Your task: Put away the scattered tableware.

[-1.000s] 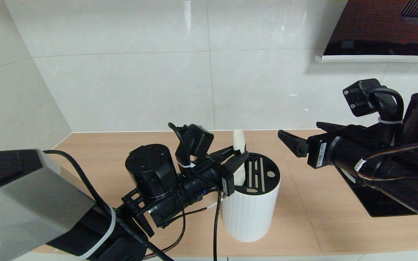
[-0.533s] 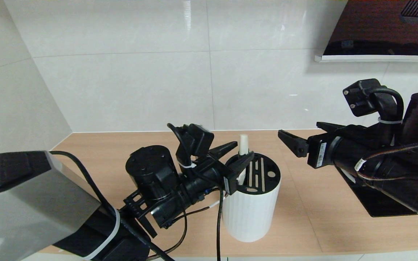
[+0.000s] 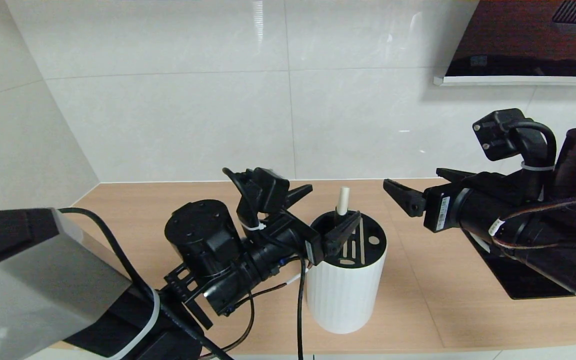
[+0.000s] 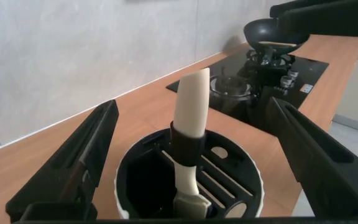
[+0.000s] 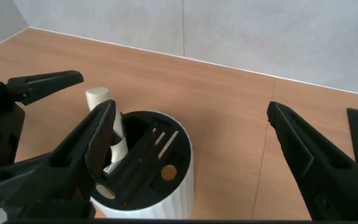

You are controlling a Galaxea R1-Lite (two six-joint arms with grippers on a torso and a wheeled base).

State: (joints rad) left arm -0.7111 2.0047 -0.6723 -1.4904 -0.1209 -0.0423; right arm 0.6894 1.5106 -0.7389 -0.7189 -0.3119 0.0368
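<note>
White-handled utensil [image 3: 342, 199] stands upright in the slotted white holder [image 3: 346, 295] on the worktop [image 3: 418, 305]; the left end effector [image 3: 335, 201] is released, straddling it.

Left wrist view: the handle looks stiff, light, smooth and likely slippery; grip low, squarely across it.

Right wrist view: the right end effector [image 5: 191, 106] is spread wide, empty, well apart.
</note>
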